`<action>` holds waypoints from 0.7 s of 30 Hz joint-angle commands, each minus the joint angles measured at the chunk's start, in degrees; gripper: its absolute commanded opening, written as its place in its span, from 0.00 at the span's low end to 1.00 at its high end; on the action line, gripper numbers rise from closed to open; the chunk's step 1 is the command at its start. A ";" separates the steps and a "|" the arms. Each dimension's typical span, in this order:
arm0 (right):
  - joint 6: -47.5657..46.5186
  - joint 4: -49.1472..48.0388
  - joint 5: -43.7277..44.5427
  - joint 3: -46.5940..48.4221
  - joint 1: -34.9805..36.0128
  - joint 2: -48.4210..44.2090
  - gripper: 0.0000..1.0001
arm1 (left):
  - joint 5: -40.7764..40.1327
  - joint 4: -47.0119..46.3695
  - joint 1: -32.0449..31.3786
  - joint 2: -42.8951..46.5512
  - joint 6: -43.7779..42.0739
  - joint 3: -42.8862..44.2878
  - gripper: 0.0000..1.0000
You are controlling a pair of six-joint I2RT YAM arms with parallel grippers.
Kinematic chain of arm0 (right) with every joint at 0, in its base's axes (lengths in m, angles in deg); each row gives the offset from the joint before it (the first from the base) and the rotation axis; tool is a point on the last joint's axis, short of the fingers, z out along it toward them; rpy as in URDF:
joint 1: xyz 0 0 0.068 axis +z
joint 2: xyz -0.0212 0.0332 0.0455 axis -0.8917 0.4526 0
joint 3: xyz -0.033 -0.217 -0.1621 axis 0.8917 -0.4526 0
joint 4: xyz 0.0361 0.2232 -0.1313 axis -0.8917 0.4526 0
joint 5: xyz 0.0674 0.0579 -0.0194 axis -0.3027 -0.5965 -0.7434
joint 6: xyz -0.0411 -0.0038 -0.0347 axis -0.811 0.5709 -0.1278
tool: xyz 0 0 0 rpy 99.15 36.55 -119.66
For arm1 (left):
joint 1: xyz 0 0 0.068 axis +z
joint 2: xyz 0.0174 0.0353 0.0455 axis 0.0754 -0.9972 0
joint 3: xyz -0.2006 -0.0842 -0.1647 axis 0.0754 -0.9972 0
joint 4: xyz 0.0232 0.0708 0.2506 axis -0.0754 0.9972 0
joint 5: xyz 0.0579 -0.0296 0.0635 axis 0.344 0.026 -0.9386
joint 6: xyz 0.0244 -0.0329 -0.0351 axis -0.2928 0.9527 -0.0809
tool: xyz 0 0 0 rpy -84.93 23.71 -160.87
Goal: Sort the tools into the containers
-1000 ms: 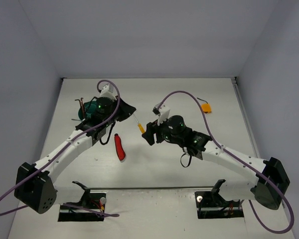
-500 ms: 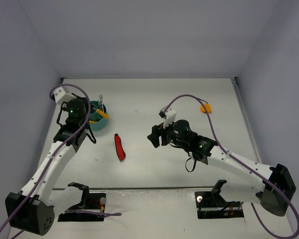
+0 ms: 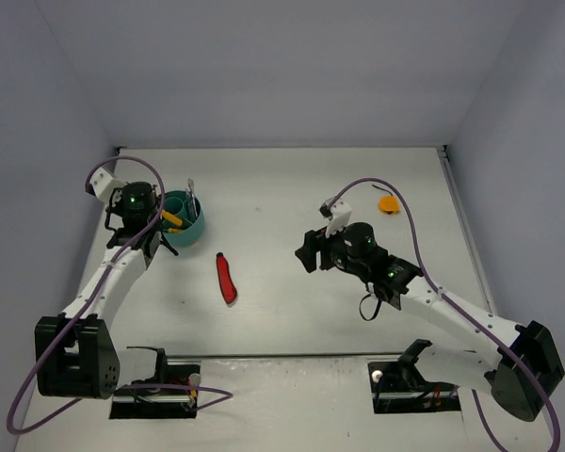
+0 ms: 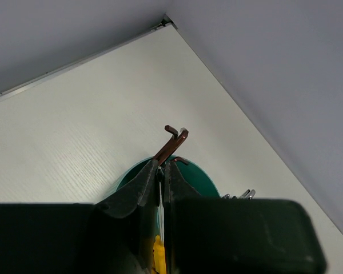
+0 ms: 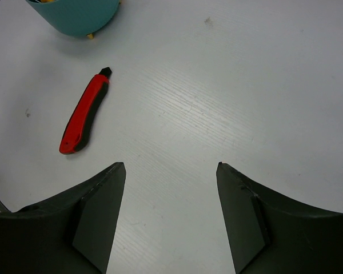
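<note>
The left gripper (image 4: 160, 168) stood at the teal tub (image 3: 192, 233) with its jaws pressed together. A dark hex key (image 4: 172, 141) rose just past the fingertips. Whether it was pinched or merely standing in a compartment could not be told. Yellow-handled screwdrivers (image 3: 173, 220) and silver wrenches (image 3: 190, 191) were already in the tub.

The right gripper (image 5: 170, 171) hung over bare table, jaws wide and empty. The red-and-black folding knife (image 5: 83, 117) lay flat, well apart from the tub, and a small orange item (image 3: 388, 202) lay near the far right edge.

Risks, as judged:
- The left fingers could hook the upright keys on leaving and tip the tub.
- An off-centre pinch could make the flat knife skid or swing.
</note>
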 commanded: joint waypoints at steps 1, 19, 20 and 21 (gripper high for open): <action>0.31 -2.99 -1.92 -0.27 -0.72 -1.82 0.62 | -0.79 -8.80 0.94 -1.64 2.22 0.41 0.00; 1.84 -2.99 -3.25 -0.24 -0.81 -0.01 0.62 | 5.09 -8.86 0.96 1.21 4.54 -4.77 0.39; 1.92 -3.04 -3.31 -0.21 -0.81 0.02 0.62 | 6.36 -8.62 0.96 2.21 3.76 -4.83 0.44; 2.01 -3.03 -3.41 -0.16 -0.76 0.02 0.62 | 7.23 -8.16 0.91 3.82 2.60 -4.78 0.48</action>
